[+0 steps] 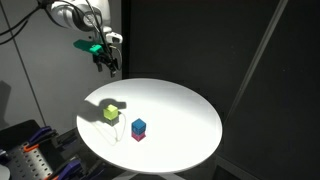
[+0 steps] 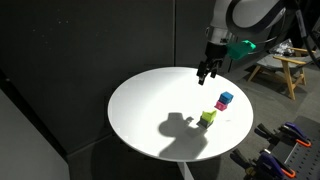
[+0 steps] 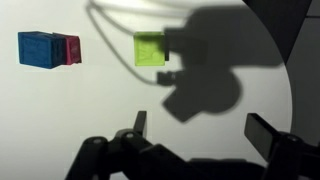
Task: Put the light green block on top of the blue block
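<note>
In the wrist view, the small plain blue cube (image 3: 37,48) sits far left on the round white table (image 1: 190,115), touching a pink block (image 3: 70,47) and seemingly stacked on it. The small lime-green cube (image 3: 151,48) stands free to their right. The Robotiq gripper (image 3: 195,118) hangs above, jaws spread and empty. The lime cube looks light, rigid and smooth, so a square pinch on opposite flat faces should hold.

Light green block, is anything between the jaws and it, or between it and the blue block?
Nothing visible between the gripper, jaws open, and the light green block. A pink block touches the blue block on the green-facing side in the wrist view; beside or beneath, I cannot tell.
</note>
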Robot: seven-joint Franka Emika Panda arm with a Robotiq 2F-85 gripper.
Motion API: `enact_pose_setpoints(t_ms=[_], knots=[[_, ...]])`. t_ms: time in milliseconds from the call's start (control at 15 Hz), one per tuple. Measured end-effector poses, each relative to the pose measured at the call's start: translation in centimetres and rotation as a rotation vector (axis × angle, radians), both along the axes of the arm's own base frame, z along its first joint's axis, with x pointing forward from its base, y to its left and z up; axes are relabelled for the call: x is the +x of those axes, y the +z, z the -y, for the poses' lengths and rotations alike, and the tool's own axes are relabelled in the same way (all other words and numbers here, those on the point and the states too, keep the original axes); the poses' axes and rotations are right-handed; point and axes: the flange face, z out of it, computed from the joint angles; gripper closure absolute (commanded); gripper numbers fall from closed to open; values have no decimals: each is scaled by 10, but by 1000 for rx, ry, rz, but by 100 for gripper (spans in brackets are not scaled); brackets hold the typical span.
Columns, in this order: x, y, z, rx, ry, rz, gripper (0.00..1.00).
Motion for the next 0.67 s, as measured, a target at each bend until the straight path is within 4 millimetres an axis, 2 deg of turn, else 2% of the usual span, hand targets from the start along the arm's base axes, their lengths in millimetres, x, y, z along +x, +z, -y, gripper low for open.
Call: enact_pose_setpoints(t_ms=[267, 667], knots=[[8, -22, 2, -1, -29, -27, 0], [8, -50, 10, -32, -60, -78, 0]])
